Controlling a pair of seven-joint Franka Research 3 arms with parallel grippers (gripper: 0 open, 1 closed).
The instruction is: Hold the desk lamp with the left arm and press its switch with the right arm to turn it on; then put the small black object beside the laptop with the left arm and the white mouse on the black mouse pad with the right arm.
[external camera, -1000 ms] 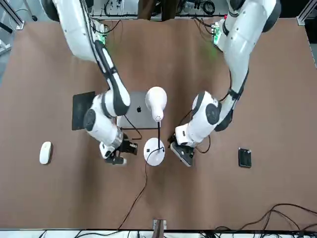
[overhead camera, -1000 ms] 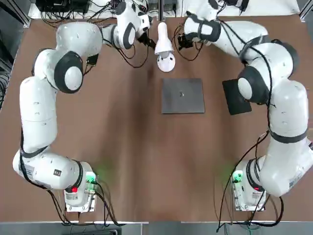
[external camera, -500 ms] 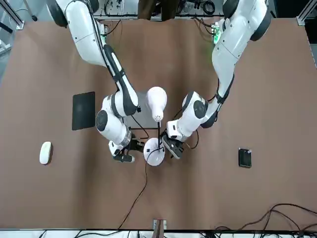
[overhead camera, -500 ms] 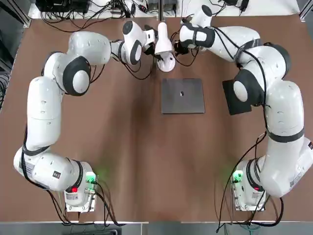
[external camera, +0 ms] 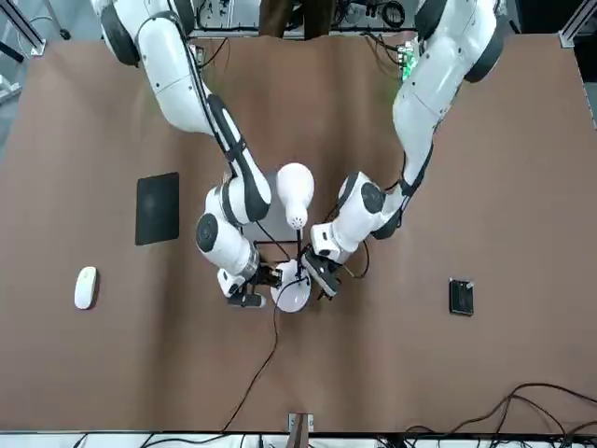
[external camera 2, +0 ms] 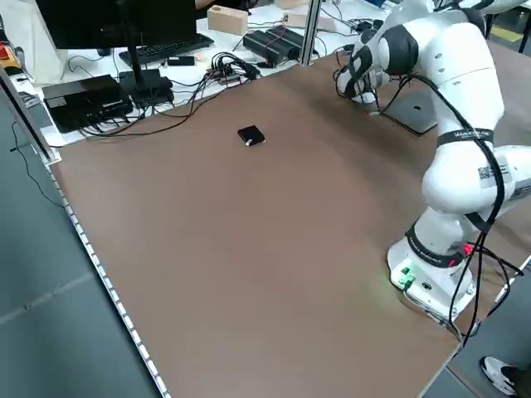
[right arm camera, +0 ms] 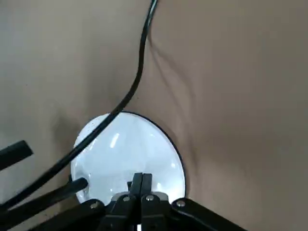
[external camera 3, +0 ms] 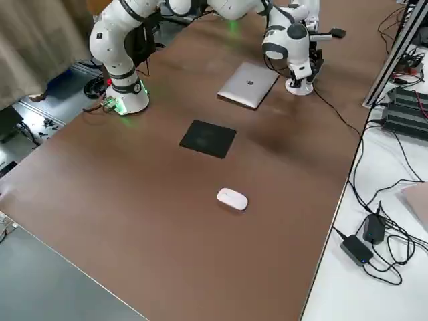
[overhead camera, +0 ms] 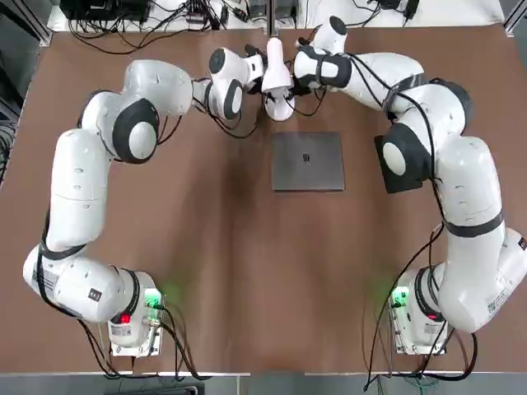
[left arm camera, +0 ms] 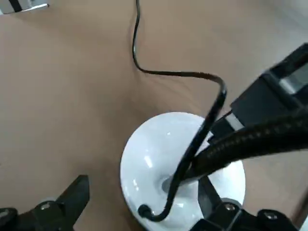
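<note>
Front view: I find both pincers closer to desk lamp than second ago. Left pincer, lamp's left: spread wide, empty. Right pincer, over lamp base: tips together, empty. Judgement: left grip due before switch press. White mouse, mouse pad right of lamp; small black object well left, all unplaced.

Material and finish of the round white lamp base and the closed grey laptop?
Round white lamp base: probably glossy plastic, maybe painted metal; crisp highlights on its smooth face. Closed grey laptop: looks like satin aluminium, judging by its even metallic grey lid with a dark logo.
</note>
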